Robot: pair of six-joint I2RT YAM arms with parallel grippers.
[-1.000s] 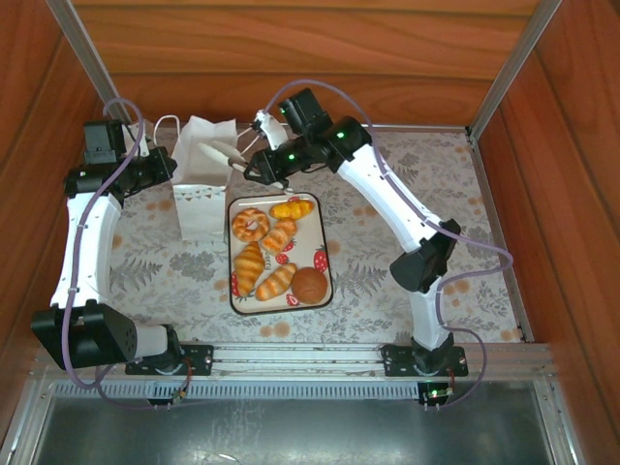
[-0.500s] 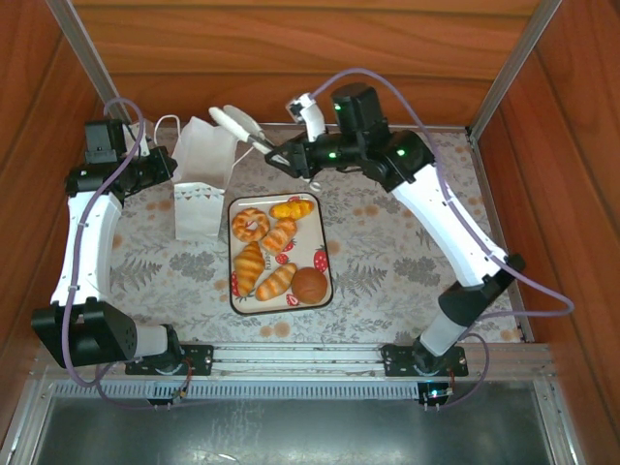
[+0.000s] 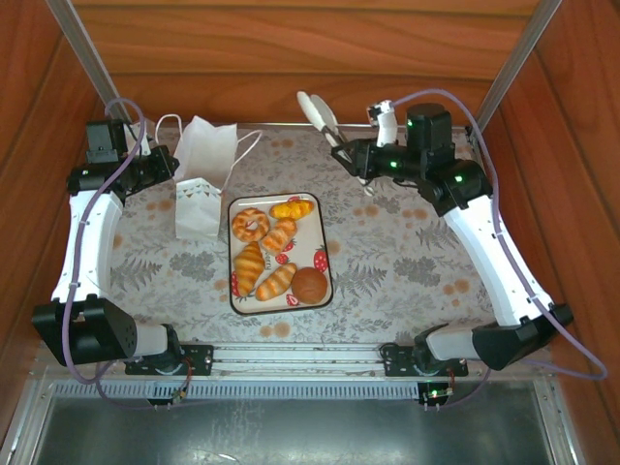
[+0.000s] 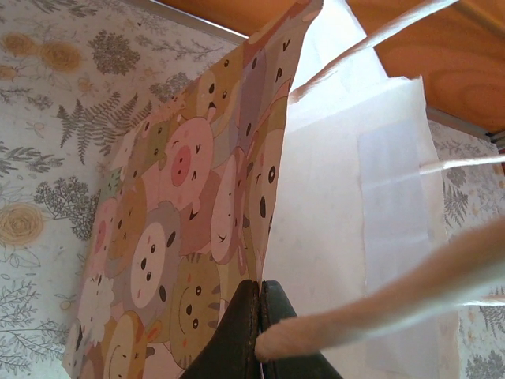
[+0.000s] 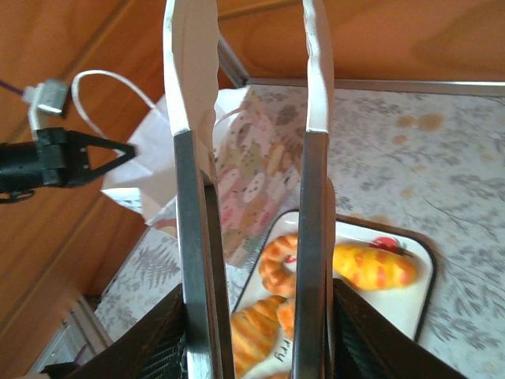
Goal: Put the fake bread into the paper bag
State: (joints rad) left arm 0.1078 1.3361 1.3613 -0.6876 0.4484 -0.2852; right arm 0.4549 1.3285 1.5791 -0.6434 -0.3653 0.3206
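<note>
The desk (image 3: 407,252), covered in a pale fern-and-flower print and boxed in by wooden walls, carries everything here. The left arm (image 3: 85,242) rises along the left side, while the right arm (image 3: 494,252) sweeps up the right side and bends inward at the far end. The paper bag (image 3: 201,194) stands upright on the far left of the desk, just beside the tray's far left corner, its mouth open and its thin cord handles looping out on both sides; the left wrist camera shows its side (image 4: 181,237) printed with pinkish cartoon animal faces. The white strawberry-print tray (image 3: 315,232) lies lengthwise at the middle of the desk. The fake bread sits on that tray, six pieces in sight: a round dark-brown bun (image 3: 309,285) at the near right, a croissant (image 3: 249,264) and a long roll (image 3: 276,281) at the near left, a ring doughnut (image 3: 251,225) at the far left, a small pastry (image 3: 279,236) beside it, and a yellow roll (image 3: 292,208) at the far end. The left claw (image 3: 172,165) is clenched on the bag's upper left edge, its dark fingers (image 4: 237,332) pressed together on the paper. The right claw (image 3: 318,111) holds a pair of tongs over the desk's far edge beyond the tray, their long white-tipped jaws (image 5: 189,71) parted with nothing between them.
</note>
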